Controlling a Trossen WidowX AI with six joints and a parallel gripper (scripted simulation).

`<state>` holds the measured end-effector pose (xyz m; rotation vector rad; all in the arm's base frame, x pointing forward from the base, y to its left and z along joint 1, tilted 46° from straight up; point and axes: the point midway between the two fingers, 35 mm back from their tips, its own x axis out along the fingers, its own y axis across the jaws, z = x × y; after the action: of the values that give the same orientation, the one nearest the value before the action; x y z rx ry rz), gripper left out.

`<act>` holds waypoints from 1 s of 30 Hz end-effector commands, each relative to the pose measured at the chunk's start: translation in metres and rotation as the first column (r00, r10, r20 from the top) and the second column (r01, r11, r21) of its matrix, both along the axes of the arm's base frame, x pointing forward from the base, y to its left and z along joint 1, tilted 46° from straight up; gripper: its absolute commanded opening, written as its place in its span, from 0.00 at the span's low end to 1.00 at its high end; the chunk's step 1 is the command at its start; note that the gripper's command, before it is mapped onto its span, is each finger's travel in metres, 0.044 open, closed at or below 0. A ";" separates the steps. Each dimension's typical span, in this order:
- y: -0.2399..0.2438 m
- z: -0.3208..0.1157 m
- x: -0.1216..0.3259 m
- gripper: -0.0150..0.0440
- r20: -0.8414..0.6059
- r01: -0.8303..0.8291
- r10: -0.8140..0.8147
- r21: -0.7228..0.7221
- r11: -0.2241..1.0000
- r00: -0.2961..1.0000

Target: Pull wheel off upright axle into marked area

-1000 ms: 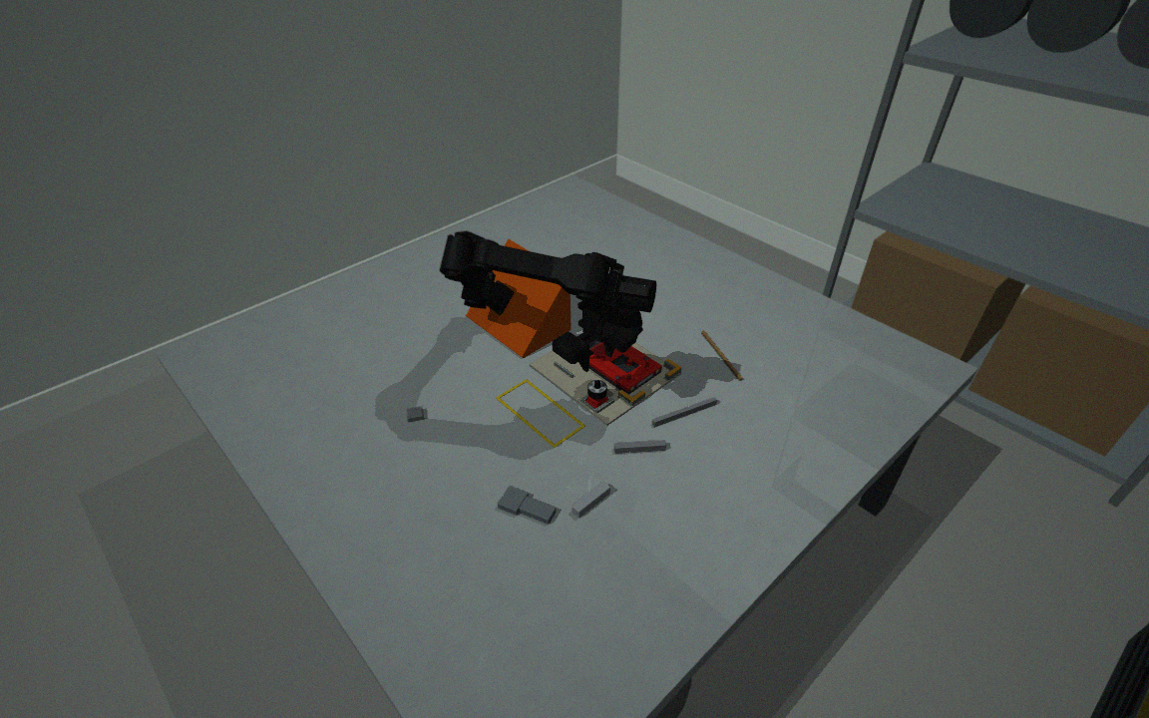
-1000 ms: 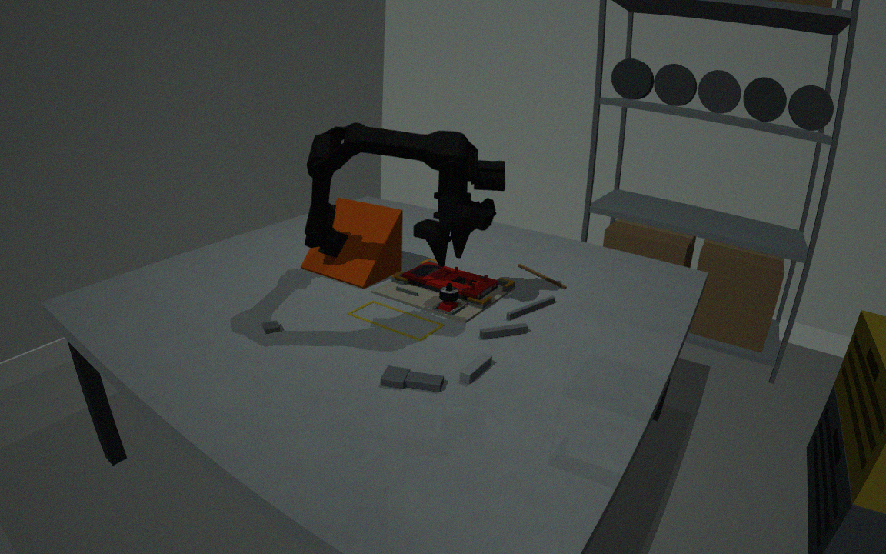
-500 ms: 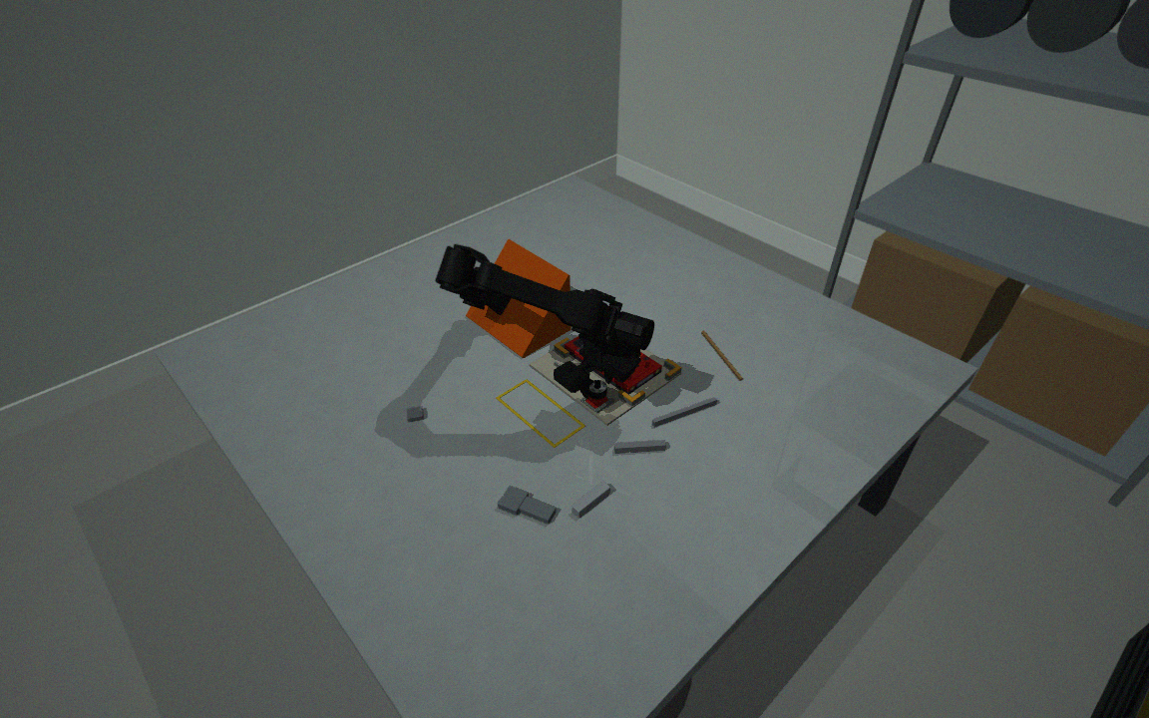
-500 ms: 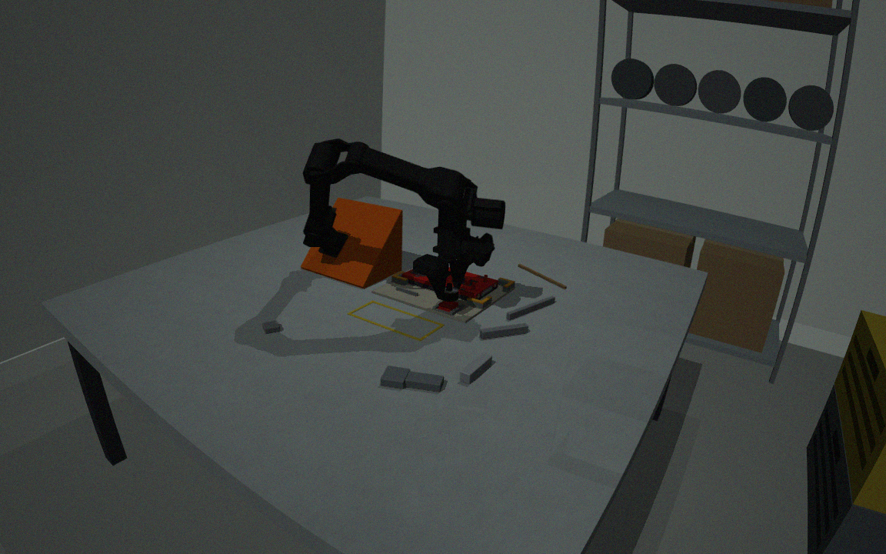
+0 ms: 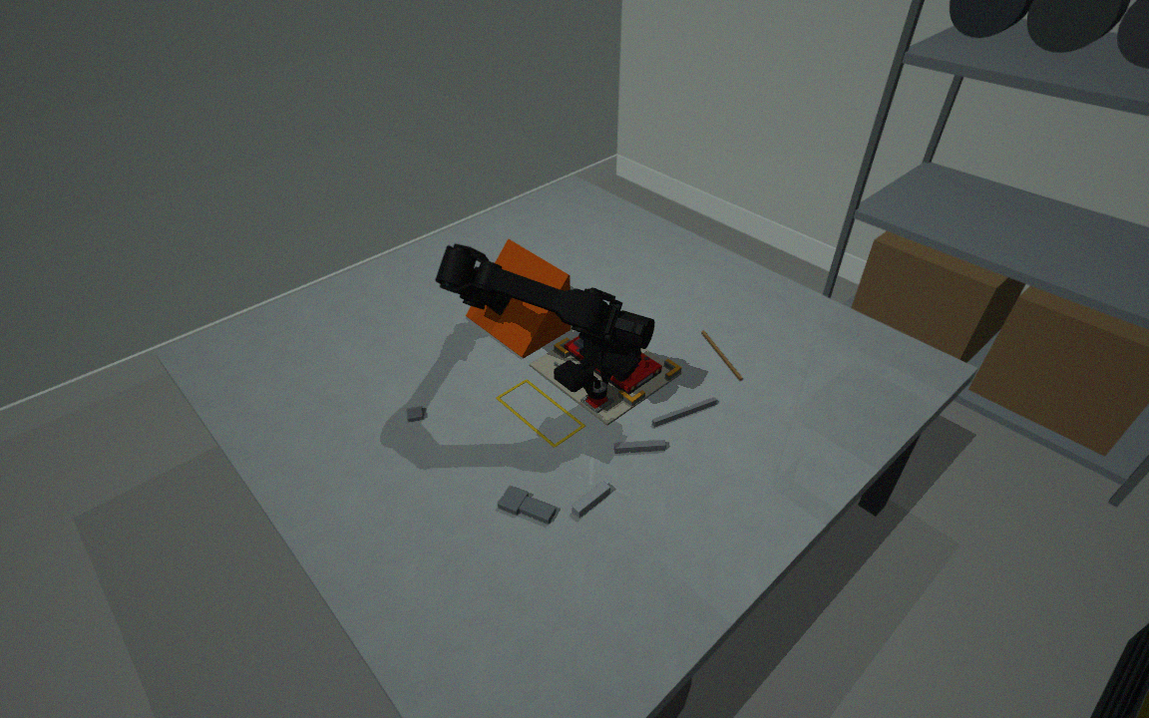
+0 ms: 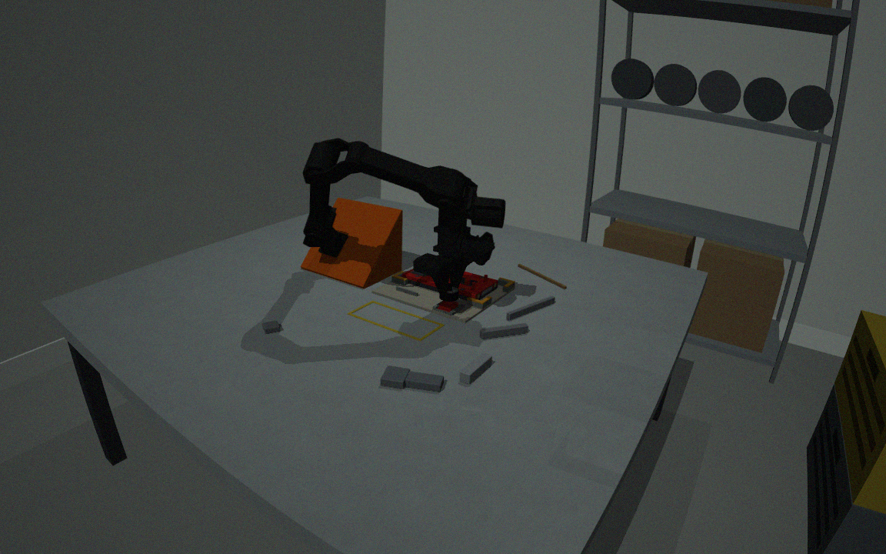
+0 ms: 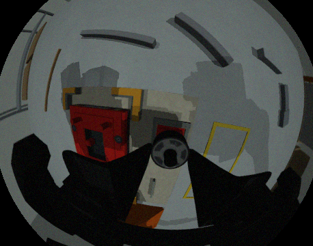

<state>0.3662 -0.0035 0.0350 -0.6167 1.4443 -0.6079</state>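
Wrist view: my black parallel-jaw gripper (image 7: 169, 160) grips the small grey round wheel (image 7: 169, 152), bore pointing up at me, on its upright axle left of the yellow-outlined rectangle (image 7: 222, 150).

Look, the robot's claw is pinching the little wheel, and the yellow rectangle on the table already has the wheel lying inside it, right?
Not quite. The gripper is pinching the wheel, but the wheel is not in the yellow rectangle. The wrist view shows it between the fingers over the board, beside the rectangle, which has no wheel inside.
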 end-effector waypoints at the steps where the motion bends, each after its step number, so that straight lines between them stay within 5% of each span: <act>1: 0.000 0.001 0.000 0.31 0.001 0.003 -0.003 0.000 1.000 1.000; 30: 0.007 0.007 0.000 0.25 0.000 0.001 -0.001 0.000 1.000 1.000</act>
<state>0.3657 0.0020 0.0407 -0.6231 1.4476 -0.6076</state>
